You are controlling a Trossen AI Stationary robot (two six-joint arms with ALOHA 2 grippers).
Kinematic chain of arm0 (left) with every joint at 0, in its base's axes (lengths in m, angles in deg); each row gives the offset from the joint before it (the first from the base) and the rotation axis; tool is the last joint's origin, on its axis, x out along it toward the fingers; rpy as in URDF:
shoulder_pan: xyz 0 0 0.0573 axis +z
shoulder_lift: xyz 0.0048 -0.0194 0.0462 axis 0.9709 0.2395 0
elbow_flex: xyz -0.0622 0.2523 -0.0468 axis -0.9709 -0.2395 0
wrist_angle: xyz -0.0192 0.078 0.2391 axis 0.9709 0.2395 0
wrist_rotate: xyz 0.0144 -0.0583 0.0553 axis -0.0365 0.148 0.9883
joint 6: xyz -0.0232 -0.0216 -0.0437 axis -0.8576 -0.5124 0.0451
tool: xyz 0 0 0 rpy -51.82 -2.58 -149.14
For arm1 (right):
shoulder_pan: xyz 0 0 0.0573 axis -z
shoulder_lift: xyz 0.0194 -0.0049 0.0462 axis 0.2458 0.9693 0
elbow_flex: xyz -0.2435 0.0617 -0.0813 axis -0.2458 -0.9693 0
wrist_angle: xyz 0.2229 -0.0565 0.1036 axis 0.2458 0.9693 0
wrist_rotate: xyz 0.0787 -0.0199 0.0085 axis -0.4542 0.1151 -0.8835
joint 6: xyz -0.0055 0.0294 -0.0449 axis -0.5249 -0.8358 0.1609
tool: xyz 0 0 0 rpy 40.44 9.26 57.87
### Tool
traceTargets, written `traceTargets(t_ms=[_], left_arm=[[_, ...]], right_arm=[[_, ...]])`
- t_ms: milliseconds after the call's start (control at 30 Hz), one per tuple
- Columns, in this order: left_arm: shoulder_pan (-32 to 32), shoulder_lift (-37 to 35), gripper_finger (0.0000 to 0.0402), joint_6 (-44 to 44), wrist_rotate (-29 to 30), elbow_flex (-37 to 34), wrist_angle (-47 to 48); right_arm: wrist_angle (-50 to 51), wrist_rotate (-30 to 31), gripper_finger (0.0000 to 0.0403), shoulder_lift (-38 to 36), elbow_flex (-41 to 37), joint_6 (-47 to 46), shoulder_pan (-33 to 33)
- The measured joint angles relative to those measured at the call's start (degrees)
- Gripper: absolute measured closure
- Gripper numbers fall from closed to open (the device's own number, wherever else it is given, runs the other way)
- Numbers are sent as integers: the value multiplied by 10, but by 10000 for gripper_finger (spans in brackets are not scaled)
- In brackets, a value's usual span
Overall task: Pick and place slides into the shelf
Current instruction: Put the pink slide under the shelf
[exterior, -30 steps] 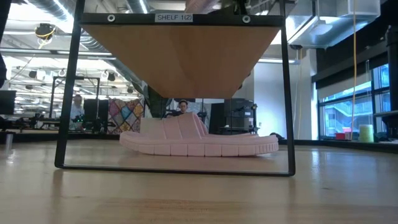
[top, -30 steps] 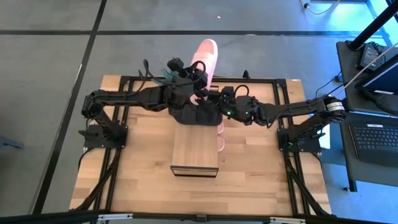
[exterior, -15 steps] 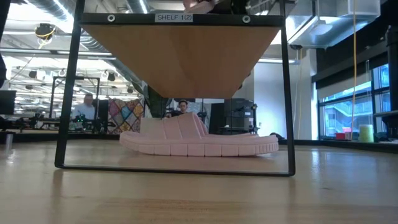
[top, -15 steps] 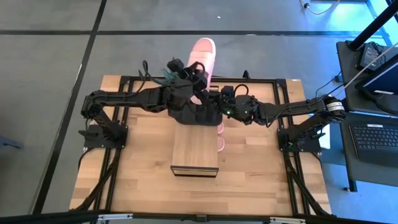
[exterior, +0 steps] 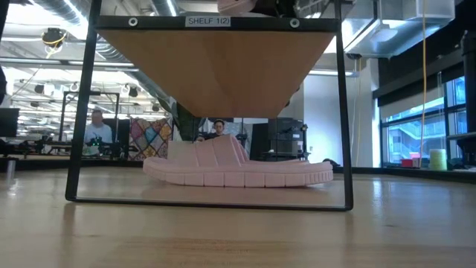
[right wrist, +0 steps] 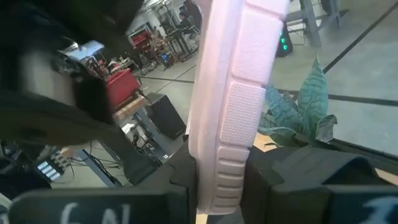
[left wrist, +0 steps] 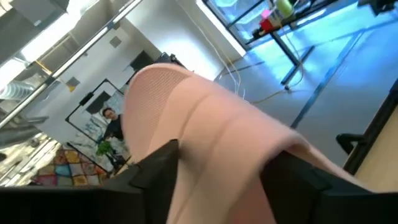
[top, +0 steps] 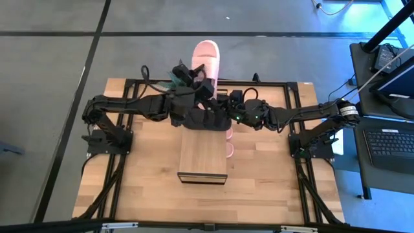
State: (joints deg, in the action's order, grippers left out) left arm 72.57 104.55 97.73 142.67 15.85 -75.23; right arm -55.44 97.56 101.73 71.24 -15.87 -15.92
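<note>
A pale pink slide (top: 207, 55) is held in the air and sticks out past the table's far edge, with both grippers at its near end. My right gripper (right wrist: 221, 180) is shut on it. My left gripper (left wrist: 217, 168) is open, one finger on either side of the slide (left wrist: 211, 130). The shelf (top: 202, 154) stands mid-table, and dark slides (top: 204, 121) lie on the far end of its plank top. Another pink slide (exterior: 238, 170) rests on its sole on the table under the shelf. My right gripper pinches the slide's ridged sole edge (right wrist: 219, 158) between its two fingers, near the slide's near end. It comes level from the table's right. The slide is lifted clear and runs away toward the far side. My left gripper's fingers (left wrist: 155, 180) flank the slide; I cannot tell whether they touch it.
Two pink slide ends (top: 229, 150) peek out from under the shelf's right side. The shelf's dark frame (exterior: 82, 112) stands on the wooden tabletop (top: 272, 188). A laptop (top: 391, 142) sits beyond the table's right edge. People sit far off in the room.
My left arm has swung a little toward the table's left edge. The held pink slide's far end has swung toward the left with it, while its near end has stayed between the grippers. The slide under the shelf has kept still.
</note>
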Motion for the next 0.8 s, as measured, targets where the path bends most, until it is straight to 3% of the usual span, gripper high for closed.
traceTargets(t_ms=[133,267,533,600,733,800], left_arm=[[-26,-4,167,-7,29,3,4],[-63,-13,160,-34,44,3,25],[-131,-34,160,-203,34,3,178],[-139,-51,160,-292,-12,3,250],[-127,-96,159,-515,-201,3,438],[-122,-114,159,-568,-221,-6,483]], right_arm=[[3,-2,326,-10,0,14,0],[-1,9,326,-25,0,33,0],[54,11,326,-76,0,48,4],[110,7,326,-98,0,46,4],[232,-48,326,-160,0,-2,4],[290,-92,326,-194,0,-29,4]])
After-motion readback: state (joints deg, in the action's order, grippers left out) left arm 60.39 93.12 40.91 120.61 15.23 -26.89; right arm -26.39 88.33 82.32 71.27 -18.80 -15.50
